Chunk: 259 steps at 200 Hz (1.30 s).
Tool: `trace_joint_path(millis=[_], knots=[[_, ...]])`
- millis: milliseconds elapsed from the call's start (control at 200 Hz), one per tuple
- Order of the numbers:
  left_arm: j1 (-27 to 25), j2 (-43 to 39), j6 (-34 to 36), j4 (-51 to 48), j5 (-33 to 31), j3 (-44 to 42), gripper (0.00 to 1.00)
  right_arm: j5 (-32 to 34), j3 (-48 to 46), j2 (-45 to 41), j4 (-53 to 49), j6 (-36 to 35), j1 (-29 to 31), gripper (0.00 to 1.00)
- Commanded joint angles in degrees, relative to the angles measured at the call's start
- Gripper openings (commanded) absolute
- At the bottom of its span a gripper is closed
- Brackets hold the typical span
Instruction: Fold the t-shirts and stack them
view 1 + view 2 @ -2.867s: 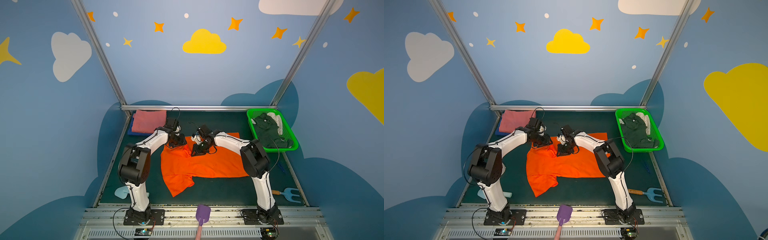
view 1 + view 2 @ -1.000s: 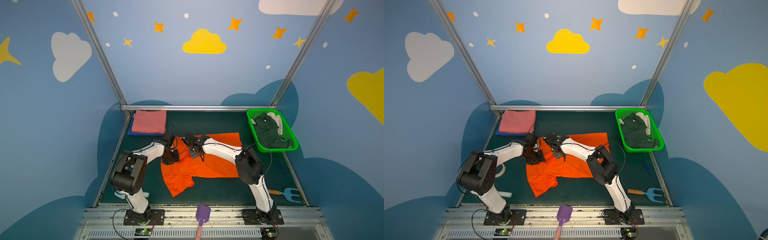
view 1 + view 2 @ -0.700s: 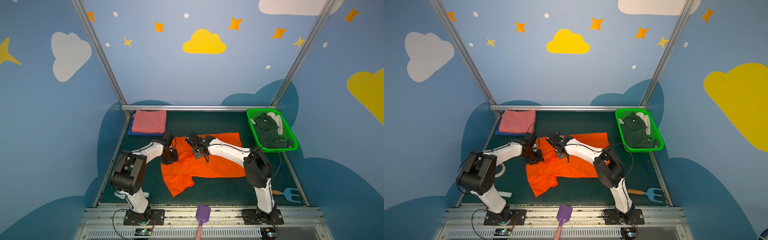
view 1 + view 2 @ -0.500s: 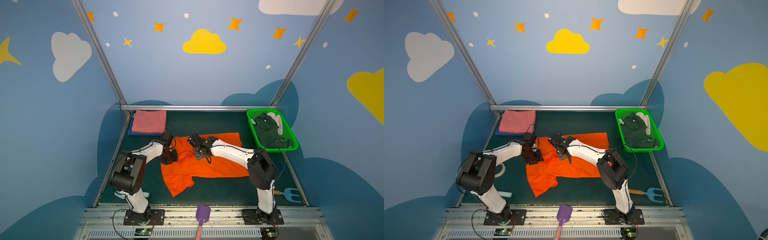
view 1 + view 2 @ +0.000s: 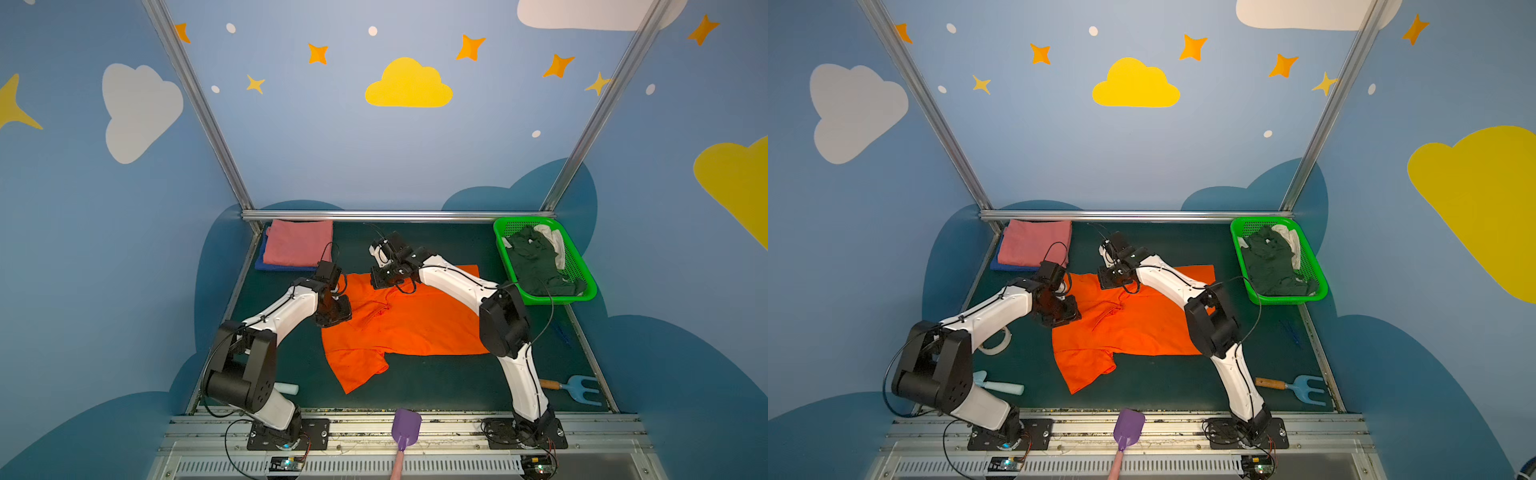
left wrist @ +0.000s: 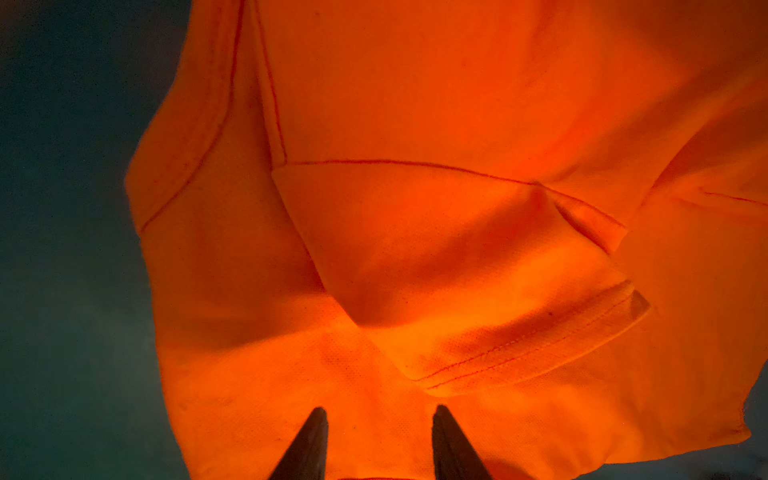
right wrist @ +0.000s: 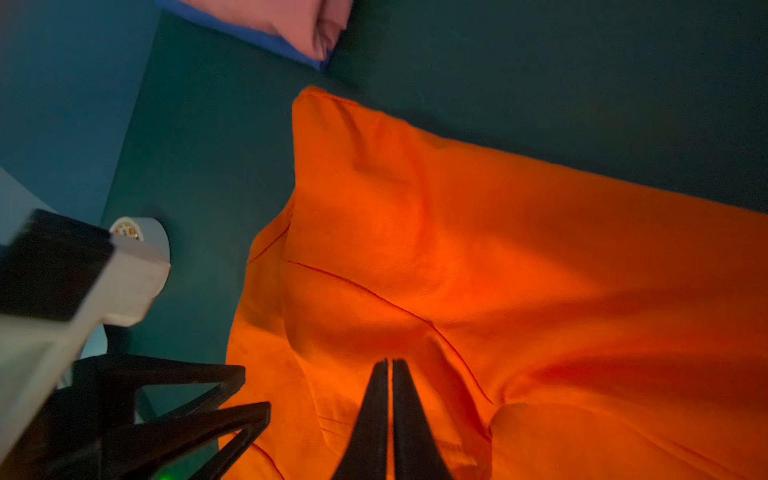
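The orange t-shirt (image 5: 415,328) lies spread in the lower middle of both top views, my right claw (image 7: 388,363) shut but empty above it near its upper edge, my left claw (image 6: 380,411) open over its left edge, the pink t-shirt (image 5: 297,247) folded atop the blue t-shirt (image 5: 261,259) up-left.

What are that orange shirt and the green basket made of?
The orange shirt looks like matte knit cloth, perhaps cotton or a blend: it creases softly and shows stitched hems. The green basket seems moulded plastic: stiff, even mesh walls.
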Motion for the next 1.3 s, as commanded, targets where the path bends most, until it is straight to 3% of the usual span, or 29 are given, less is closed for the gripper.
trace_joint_path(millis=[0,446,706,831,1056,1292], knots=[[0.3,-0.2,-0.8,-1.9,-2.8,0.1,0.44,-8.4,-1.6,2.0,-3.5,0.4,1.3,0.08],[1.1,1.7,-2.6,-0.5,-3.9,-0.3,0.49,-12.8,-20.9,-6.5,5.6,5.9,2.4,0.12],[4.0,6.6,-1.4,1.2,-5.5,5.6,0.51,-16.7,-18.0,-8.8,6.3,5.5,0.5,0.19],[5.5,11.2,0.6,0.9,-6.2,12.3,0.48,-16.0,-16.3,-11.7,4.1,3.5,-3.5,0.23],[7.9,23.0,2.5,-1.4,-7.5,22.9,0.44,-7.7,-20.7,-17.9,-2.7,-1.9,-15.3,0.31],[8.6,30.9,3.8,-2.8,-7.3,29.2,0.44,2.0,-23.7,-17.8,-8.2,-6.8,-26.9,0.43]])
